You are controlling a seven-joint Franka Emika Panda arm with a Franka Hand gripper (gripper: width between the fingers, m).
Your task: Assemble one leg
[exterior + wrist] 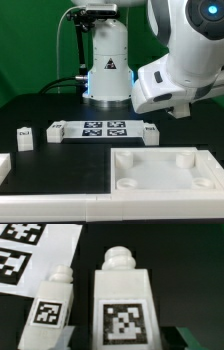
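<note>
Showing a black table (40,105), with a white robot arm (185,60) reaching in from the exterior view's right.

Lying along the front edge, a large white square panel (165,172): tray-like, with a raised rim, a shallow recess and corner sockets, all showing only bare white inside. Being cut off by the frame at the bottom and on the exterior view's right.

Sitting behind it, mid-table, the marker board (90,128). Lying well apart toward the exterior view's left, a far-left leg (24,135). Lying right at the board's left end, a left-end leg (55,128); touching or not, too small to tell. Lying just beside the board's right end, below the arm's hand, a right-end leg (150,130). Peeking in at the lower left corner, a white part (4,165), mostly cropped and unidentifiable.

Hanging above the table near the board's right end, the gripper (181,110), appearing only as a pale stub under white housing. Fingers not separable, but closed on a part.

Filling the wrist view, a close leg (122,308) with a knobbed tip and a tag on its face. Lying just beside it, a slimmer leg (52,303), with a narrow dark gap between them and a corner of the marker board alongside. Matching these two to the exterior view's legs not being possible. Showing at one corner, a blurred dark green edge (195,339), unidentifiable.
</note>
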